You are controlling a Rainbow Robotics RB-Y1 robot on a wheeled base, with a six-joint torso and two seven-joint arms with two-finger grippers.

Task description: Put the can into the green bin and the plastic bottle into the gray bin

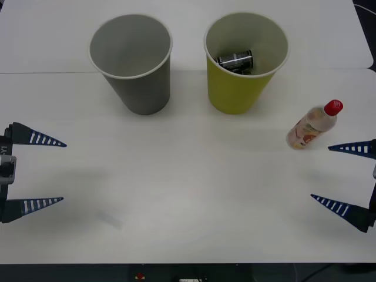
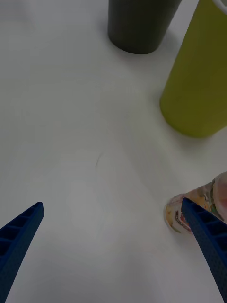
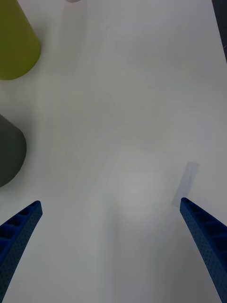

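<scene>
Inside the yellow-green tapered paper-cup bin lies the small dark metal can.
Clear red-capped plastic bottle stands right of it, near the spread right gripper; gray tapered bin alongside; left gripper spread, idle.

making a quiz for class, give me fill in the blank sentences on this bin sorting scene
1. The can lies inside the ____ bin.
2. The plastic bottle on the table has a ____ cap.
3. The gray bin holds ____.
4. The right gripper beside the bottle is ____, like the left gripper.

Missing words: green; red; nothing; open
</scene>
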